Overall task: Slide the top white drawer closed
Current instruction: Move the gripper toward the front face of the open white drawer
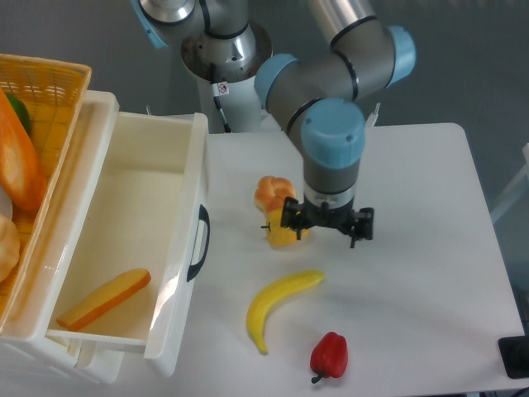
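Observation:
The top white drawer (136, 240) is pulled far out of the cabinet toward the right. Its black curved handle (198, 244) faces the table. An orange-yellow wedge (103, 299) lies inside it near the front. My gripper (327, 222) points straight down over the table, well to the right of the handle and apart from the drawer. Its fingers are in plain view, spread wide open. A yellow-orange toy food (275, 211) sits right beside the gripper on its left.
A yellow wicker basket (45, 78) with orange and green items stands on the cabinet at the left. A banana (281, 303) and a red pepper (329, 356) lie on the white table (421, 248) in front of the gripper. The arm's base (223, 50) is at the back.

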